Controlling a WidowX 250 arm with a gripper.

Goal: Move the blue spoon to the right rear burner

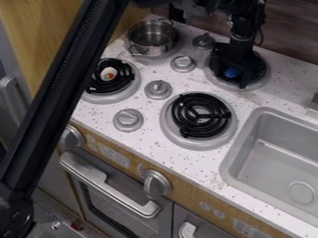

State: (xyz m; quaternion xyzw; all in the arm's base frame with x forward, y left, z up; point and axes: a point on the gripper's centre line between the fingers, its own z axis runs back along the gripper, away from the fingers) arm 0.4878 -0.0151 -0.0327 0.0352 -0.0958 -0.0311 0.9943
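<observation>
The blue, rounded spoon (232, 73) should be settled low on the silver-rimmed right rear burner (263, 78) before withdrawal; whether the black end effector (234, 78) is spread or closed cannot be told.

Behind the end effector (238, 80) we see a dark brown wall (290, 39); beneath it, a pale, speckled worktop (287, 93).
</observation>
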